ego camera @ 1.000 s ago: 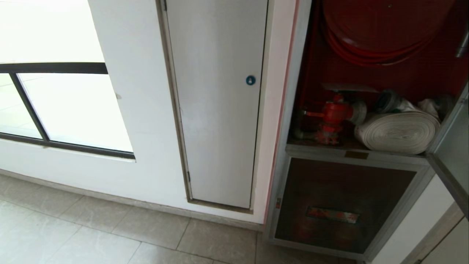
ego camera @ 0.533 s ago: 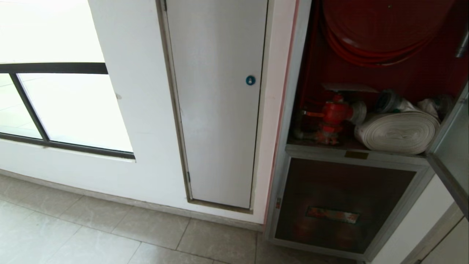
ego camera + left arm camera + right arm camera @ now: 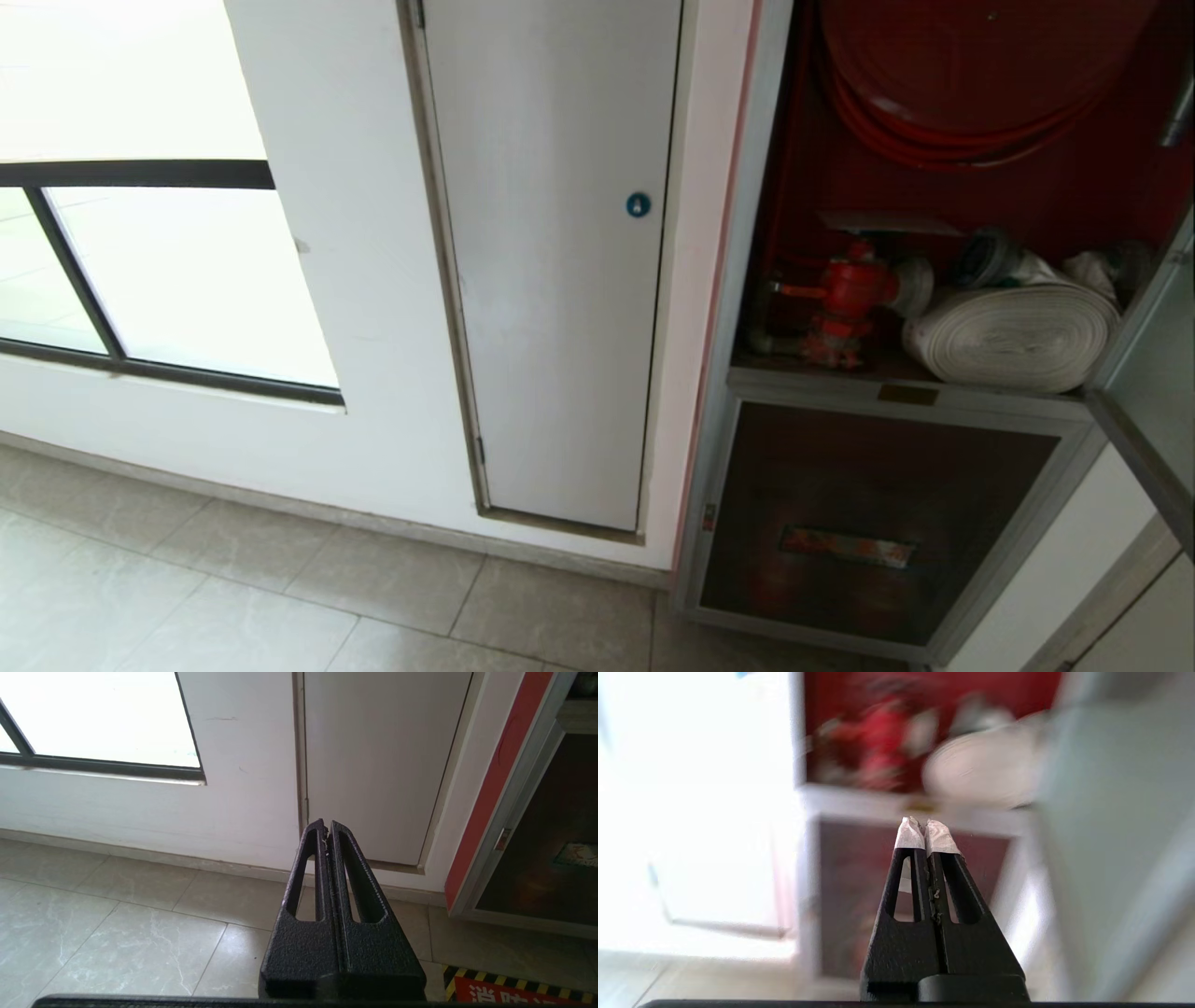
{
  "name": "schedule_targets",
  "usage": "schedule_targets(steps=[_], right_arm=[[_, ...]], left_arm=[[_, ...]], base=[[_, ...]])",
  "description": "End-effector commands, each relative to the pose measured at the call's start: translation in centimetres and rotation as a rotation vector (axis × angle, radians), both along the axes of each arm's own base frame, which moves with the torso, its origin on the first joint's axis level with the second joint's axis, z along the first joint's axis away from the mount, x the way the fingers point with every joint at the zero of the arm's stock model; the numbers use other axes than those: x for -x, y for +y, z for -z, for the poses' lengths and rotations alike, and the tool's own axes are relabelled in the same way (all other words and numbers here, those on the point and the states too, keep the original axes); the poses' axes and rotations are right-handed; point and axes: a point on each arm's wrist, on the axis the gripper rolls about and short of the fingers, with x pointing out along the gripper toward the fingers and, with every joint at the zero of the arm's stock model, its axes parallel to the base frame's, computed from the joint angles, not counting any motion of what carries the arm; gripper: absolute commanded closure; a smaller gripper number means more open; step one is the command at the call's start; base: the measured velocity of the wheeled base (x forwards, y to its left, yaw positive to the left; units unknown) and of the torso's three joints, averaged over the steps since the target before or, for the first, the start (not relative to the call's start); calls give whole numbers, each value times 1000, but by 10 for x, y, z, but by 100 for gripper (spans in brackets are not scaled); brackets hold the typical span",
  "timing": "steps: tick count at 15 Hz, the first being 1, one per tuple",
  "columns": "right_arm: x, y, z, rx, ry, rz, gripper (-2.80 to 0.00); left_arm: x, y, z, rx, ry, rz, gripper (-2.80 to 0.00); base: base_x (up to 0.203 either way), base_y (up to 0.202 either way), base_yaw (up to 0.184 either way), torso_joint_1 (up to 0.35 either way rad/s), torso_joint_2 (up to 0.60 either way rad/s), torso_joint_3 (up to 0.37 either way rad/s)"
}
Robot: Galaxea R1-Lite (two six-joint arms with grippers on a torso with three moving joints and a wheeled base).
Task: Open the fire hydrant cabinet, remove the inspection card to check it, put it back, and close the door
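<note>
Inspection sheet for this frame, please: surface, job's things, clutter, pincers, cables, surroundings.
Surface: tiled floor, bare where seen.
Job's things: fire hydrant cabinet open, red valve, white rolled hose and red hose reel inside; door swung out at the right; inspection card not seen.
Clutter: nothing seen.
Pincers: left pincer shut, empty, low over the floor; right pincer shut, empty, facing the cabinet.
Cables: nothing seen.
Surroundings: white narrow door, window.

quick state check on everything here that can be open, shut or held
fire hydrant cabinet: open, red interior showing
door: swung open at right
lower dark panel: shut
white narrow door: shut
left gripper: shut, empty
right gripper: shut, empty
inspection card: not seen
</note>
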Motion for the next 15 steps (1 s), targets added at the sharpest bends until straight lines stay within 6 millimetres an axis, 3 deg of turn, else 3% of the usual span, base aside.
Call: schedule_targets(steps=[1,6,15], right_arm=[[-2,3,24,13,23,-123,0],[-13,5,57,11,177,-215,0],[-13,5,58,-74,183,-204,0]], left_arm=[[-1,0,2,0,8,0,0],[-1,0,2,0,8,0,0],[-1,0,2,0,8,0,0]], base=[[0,0,0,0,0,0],[0,0,0,0,0,0],[0,0,0,0,0,0]])
